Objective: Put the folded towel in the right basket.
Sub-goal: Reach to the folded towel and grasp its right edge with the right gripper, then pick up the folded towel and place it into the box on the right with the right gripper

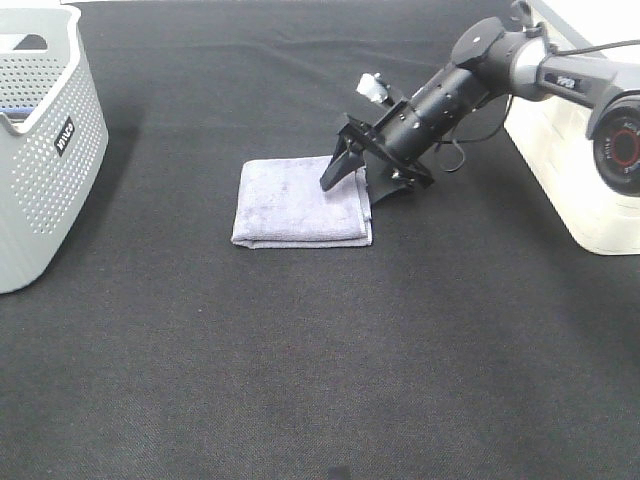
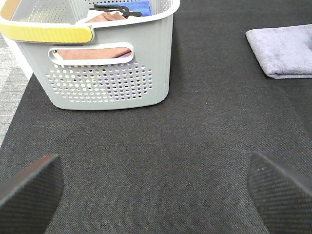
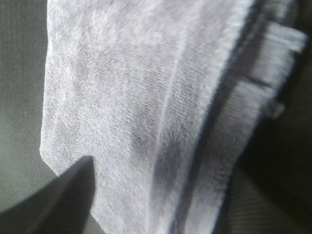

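The folded lavender towel [image 1: 295, 203] lies flat on the black cloth in the middle of the table. It also shows in the left wrist view [image 2: 285, 48] and fills the right wrist view [image 3: 146, 97]. My right gripper [image 1: 358, 180] is open at the towel's right edge, with one finger over the towel's top and the other beside the edge. One dark fingertip [image 3: 73, 195] shows against the towel. The right basket [image 1: 570, 170] is white and stands at the right edge, behind my right arm. My left gripper [image 2: 156, 190] is open and empty, high over the cloth.
A grey perforated basket [image 1: 45, 150] with cloths inside stands at the far left and also shows in the left wrist view [image 2: 102, 68]. The black cloth [image 1: 320, 380] covers the table.
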`<state>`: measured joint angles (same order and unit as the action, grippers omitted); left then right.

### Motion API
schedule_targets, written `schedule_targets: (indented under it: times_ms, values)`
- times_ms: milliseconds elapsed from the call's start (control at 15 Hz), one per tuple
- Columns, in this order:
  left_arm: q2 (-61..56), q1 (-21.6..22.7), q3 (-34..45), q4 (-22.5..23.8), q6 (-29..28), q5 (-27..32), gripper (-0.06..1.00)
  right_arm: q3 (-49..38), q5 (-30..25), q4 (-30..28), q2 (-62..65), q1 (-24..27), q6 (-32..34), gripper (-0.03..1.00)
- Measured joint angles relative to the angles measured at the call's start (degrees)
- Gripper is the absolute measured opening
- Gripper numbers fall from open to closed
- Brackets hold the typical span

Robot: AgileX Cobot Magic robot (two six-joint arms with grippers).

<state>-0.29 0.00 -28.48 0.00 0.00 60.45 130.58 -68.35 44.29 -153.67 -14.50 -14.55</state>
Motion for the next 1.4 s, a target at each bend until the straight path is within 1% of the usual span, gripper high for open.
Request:
schedule_targets:
  times_ms: [267, 333, 400, 667, 867, 1000, 1067, 1267, 1400]
  values:
    - [0.0, 0.0, 0.0, 0.0, 0.0, 0.0, 0.97, 0.0, 0.86, -0.17, -0.46, -0.63, -0.29, 0.19]
    - [0.0, 0.0, 0.0, 0.0, 0.0, 0.0, 0.97, 0.0, 0.86, -0.17, -0.46, -0.63, -0.29, 0.19]
    - [0.0, 0.0, 0.0, 0.0, 0.0, 0.0, 0.97, 0.0, 1.15, -0.17, -0.46, -0.63, -0.46, 0.08]
    - [0.0, 0.0, 0.0, 0.0, 0.0, 0.0, 0.97, 0.0, 1.26, -0.57, 0.8, -0.63, -2.64, 0.07]
    - [0.0, 0.0, 0.0, 0.0, 0.0, 0.0, 0.97, 0.0, 1.43, -2.64, 7.51, -0.63, -5.33, 0.07]
    - [0.0, 0.0, 0.0, 0.0, 0.0, 0.0, 0.97, 0.0, 1.32, -5.33, 13.06, -0.63, -5.79, 0.07]
    - [0.0, 0.0, 0.0, 0.0, 0.0, 0.0, 0.97, 0.0, 1.2, -6.99, 15.93, -0.63, -5.9, 0.07]
    - [0.0, 0.0, 0.0, 0.0, 0.0, 0.0, 0.97, 0.0, 1.03, -16.67, 25.61, -0.63, -5.1, 0.07]
    - [0.0, 0.0, 0.0, 0.0, 0.0, 0.0, 0.97, 0.0, 1.03, -24.92, 30.83, -0.63, -2.92, 0.07]
